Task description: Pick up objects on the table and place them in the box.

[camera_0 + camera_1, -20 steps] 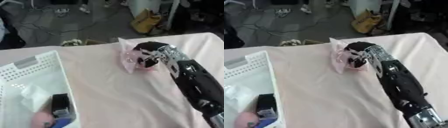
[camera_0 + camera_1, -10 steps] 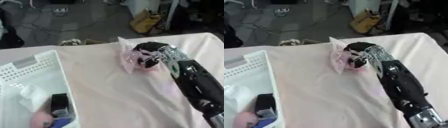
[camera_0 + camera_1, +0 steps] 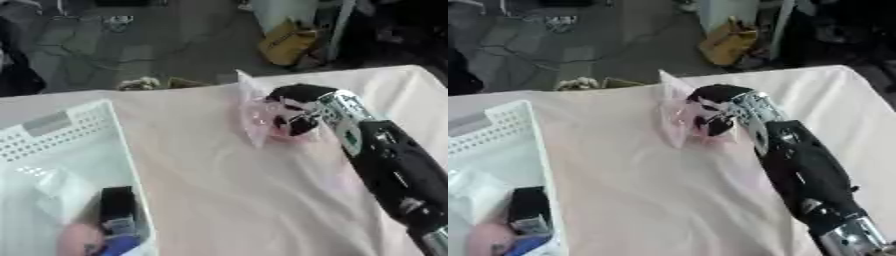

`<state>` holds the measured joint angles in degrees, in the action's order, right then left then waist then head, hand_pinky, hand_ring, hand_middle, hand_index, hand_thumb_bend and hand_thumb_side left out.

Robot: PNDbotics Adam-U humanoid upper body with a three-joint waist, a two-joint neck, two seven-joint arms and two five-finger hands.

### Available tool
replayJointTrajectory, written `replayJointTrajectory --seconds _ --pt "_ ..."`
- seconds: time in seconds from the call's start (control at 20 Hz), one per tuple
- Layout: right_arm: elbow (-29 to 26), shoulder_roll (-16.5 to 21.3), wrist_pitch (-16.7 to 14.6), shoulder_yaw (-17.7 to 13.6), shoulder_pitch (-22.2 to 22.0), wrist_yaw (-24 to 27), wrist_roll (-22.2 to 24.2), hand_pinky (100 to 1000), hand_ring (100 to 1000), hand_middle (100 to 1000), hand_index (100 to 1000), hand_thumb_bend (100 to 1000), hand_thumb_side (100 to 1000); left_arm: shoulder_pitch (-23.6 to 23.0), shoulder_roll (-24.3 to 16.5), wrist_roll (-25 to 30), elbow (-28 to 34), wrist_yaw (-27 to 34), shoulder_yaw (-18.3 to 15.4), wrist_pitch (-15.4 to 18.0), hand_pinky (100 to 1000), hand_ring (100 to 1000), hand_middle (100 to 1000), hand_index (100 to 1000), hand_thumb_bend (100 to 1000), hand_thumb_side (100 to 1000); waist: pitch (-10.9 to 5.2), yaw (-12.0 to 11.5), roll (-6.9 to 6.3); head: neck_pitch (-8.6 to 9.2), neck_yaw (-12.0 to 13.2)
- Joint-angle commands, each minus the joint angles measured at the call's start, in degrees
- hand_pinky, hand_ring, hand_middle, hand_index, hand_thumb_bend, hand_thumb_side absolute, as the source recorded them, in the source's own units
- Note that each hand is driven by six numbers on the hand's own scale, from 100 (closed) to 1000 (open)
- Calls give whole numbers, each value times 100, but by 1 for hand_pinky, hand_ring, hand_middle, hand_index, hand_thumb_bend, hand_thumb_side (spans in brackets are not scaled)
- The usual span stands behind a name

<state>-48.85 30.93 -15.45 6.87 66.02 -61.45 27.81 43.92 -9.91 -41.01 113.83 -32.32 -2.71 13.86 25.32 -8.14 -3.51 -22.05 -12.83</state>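
Hand: right hand [image 3: 297, 112] reaches in from the lower right, fingers curled round a pink see-through packet [image 3: 255, 117] – the packet sits against the palm side, on the hand's left.
Packet position: far middle of the tabletop [image 3: 227, 190], on the pink cloth, near the far edge; whether it is lifted clear or resting on the cloth cannot be told.
Long axis: the packet runs roughly far-to-near, its pointed corner toward the far edge.
Box: white perforated box [image 3: 83, 125] at the lower left, well apart from the packet; a black item [image 3: 115, 202], a white wrapped piece [image 3: 61, 190] and something pink and blue [image 3: 92, 242] already lie inside.
Bearing for next move: box lies left and nearer from the hand – a carry across the open cloth, in my judgement.
Left hand: not seen in either view.
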Motion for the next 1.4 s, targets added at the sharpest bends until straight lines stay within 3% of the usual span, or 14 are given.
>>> replayJointTrajectory --seconds 0.05,0.4,0.85,1.4 --pt "-35 67 55 46 45 232 63 100 100 100 100 134 100 36 -125 23 77 -30 -51 -2 861 917 773 817 100 757 -220 7 64 -37 17" --pt "-191 37 301 21 168 1057 272 100 100 100 100 139 100 -5 -110 73 77 -39 -37 2 861 917 774 817 100 758 -380 18 92 -89 25" --pt "-313 36 457 29 245 1512 329 100 100 100 100 139 100 -26 -108 139 77 -60 -9 41 862 917 776 817 100 760 -618 37 187 -119 66" --pt "-390 31 623 -19 325 2196 482 100 100 100 100 139 100 -51 -121 207 77 -67 8 60 862 916 777 816 100 762 -801 83 228 -200 94"
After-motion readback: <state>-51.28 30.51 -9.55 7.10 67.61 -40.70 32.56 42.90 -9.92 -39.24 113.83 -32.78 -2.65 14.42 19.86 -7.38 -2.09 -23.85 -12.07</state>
